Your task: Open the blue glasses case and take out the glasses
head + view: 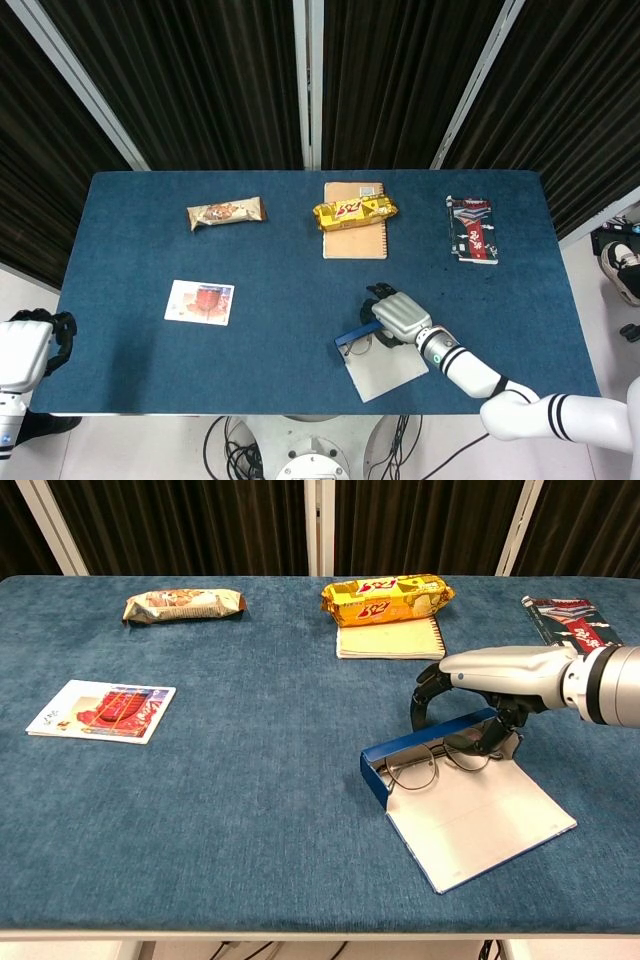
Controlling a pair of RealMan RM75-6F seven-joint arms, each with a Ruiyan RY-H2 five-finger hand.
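Observation:
The blue glasses case point(480, 815) lies open near the table's front right, its pale lid flat toward me and its blue tray wall point(425, 742) standing up. Thin-rimmed glasses point(440, 761) lie inside along that wall. My right hand point(495, 675) arches over the far right end of the case, with fingers curled down behind the blue wall and the thumb by the right lens. A firm pinch is not clear. From the head view, that right hand point(398, 315) covers the case's point(385, 368) far corner. My left hand point(35, 345) hangs off the table's left front corner, holding nothing.
At the back are a brown snack bar point(226, 212), a yellow packet point(355, 210) lying on a spiral notebook point(355, 240), and a red-and-black pack point(471, 230) at the right. A small picture card point(200, 301) lies left of centre.

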